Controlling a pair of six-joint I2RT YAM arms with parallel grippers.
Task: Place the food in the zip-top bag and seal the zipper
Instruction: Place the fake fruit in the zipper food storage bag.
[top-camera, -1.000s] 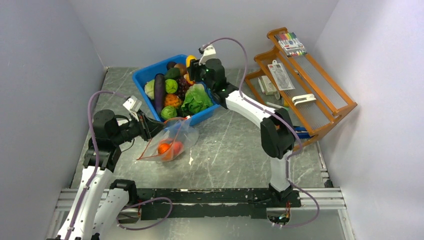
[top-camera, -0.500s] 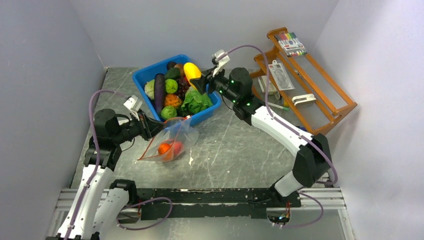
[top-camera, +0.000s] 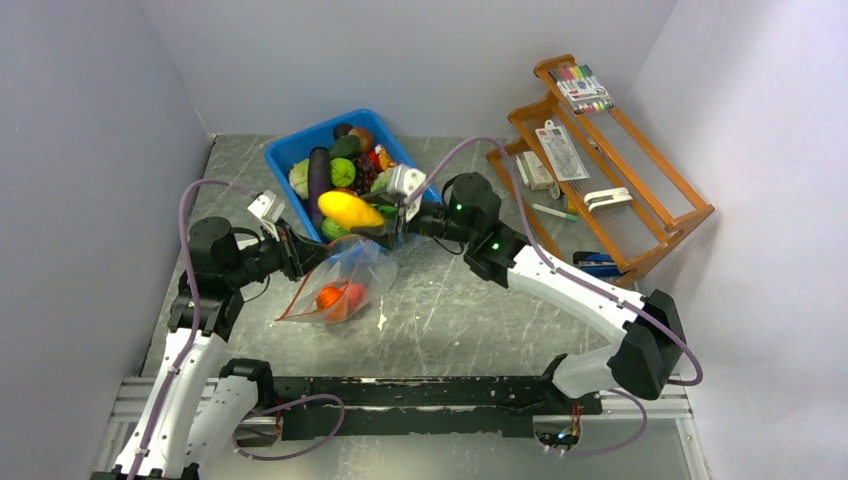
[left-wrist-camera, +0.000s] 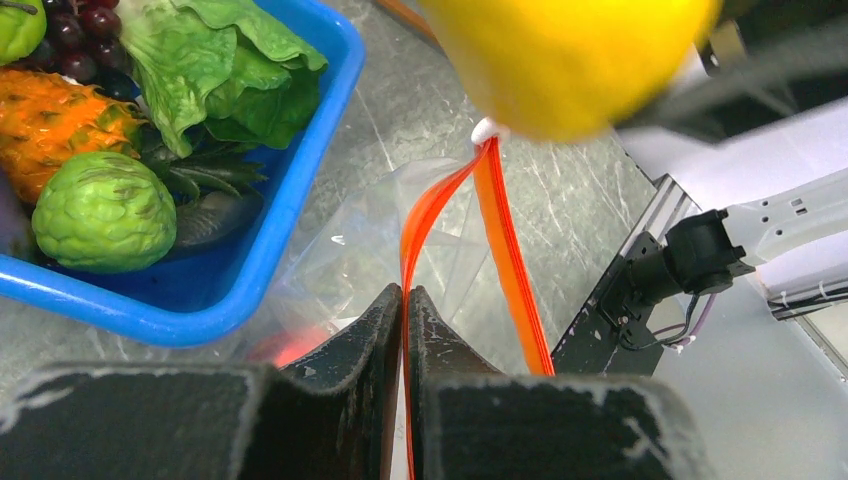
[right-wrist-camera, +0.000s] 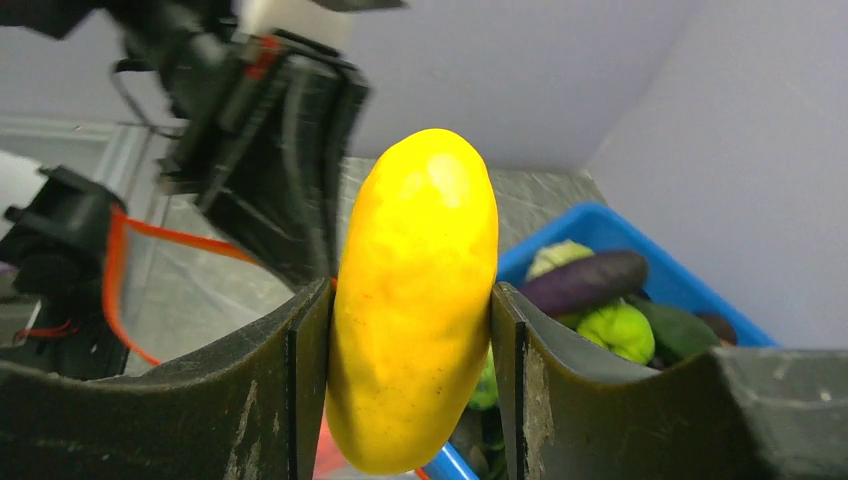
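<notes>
The clear zip-top bag (top-camera: 352, 272) lies in front of the blue bin (top-camera: 285, 152), with orange-red pieces (top-camera: 340, 297) inside it. My left gripper (left-wrist-camera: 404, 300) is shut on one side of the red-orange zipper (left-wrist-camera: 512, 265), holding the mouth apart. My right gripper (right-wrist-camera: 410, 300) is shut on a yellow piece (right-wrist-camera: 415, 290) of food. In the top view that yellow piece (top-camera: 348, 210) hangs just above the bag's mouth, at the bin's near edge. The left gripper (top-camera: 305, 255) is at the bag's left end. More food fills the bin, including a purple eggplant (top-camera: 318, 180) and green balls (left-wrist-camera: 105, 210).
A wooden rack (top-camera: 640, 200) with markers and packets stands at the back right. Grey walls close in on the left, back and right. Lettuce (left-wrist-camera: 230, 70), grapes and an orange fruit lie in the bin beside the bag.
My right arm has lifted the yellow piece out of the bin and carried it left and nearer, to just over the bag's mouth. The left arm and bag have stayed put.
</notes>
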